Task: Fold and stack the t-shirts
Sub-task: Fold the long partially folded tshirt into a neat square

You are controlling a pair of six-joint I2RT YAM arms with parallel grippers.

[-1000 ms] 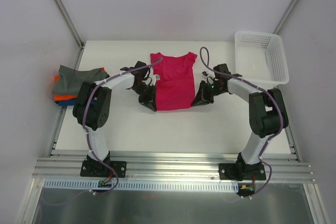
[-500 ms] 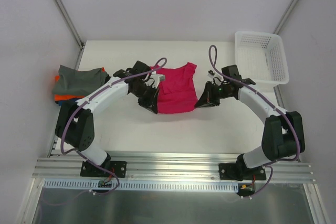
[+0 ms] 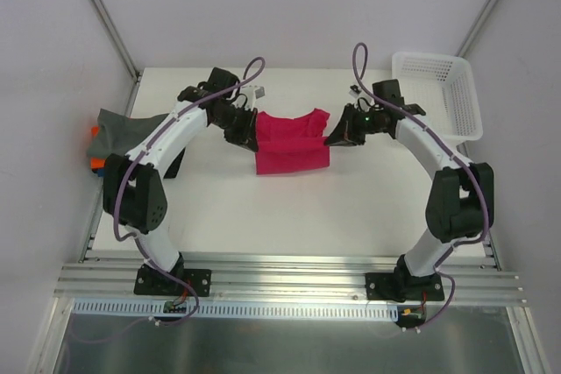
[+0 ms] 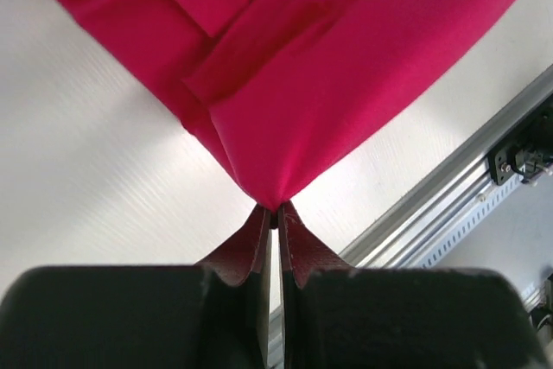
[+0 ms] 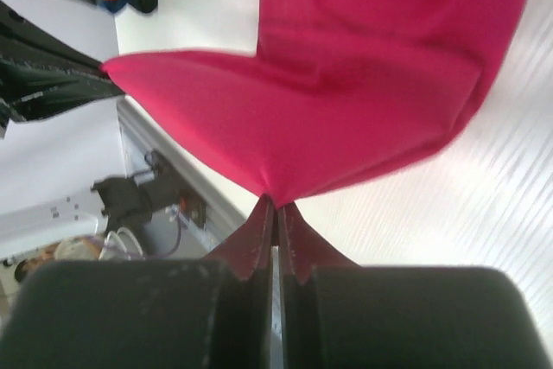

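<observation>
Grip: left gripper (image 4: 275, 216) and right gripper (image 5: 276, 207) each pinch a corner of the magenta t-shirt (image 3: 292, 142), jaws pressed together on the cloth.
Shirt: middle of the table (image 3: 289, 212), partly doubled over, stretched between both arms.
Risk: such a thin pinch may slip, and uneven travel would skew the fold.
Top view alone: white basket (image 3: 438, 94) far right; folded stack (image 3: 112, 129) at the left edge.
Wrist views alone: how little fabric the fingertips hold.

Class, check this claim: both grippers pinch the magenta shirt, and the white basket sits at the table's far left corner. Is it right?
No: the white basket sits at the table's far right corner, as the top external view shows. The rest holds: the left gripper and the right gripper both pinch the magenta shirt.
</observation>
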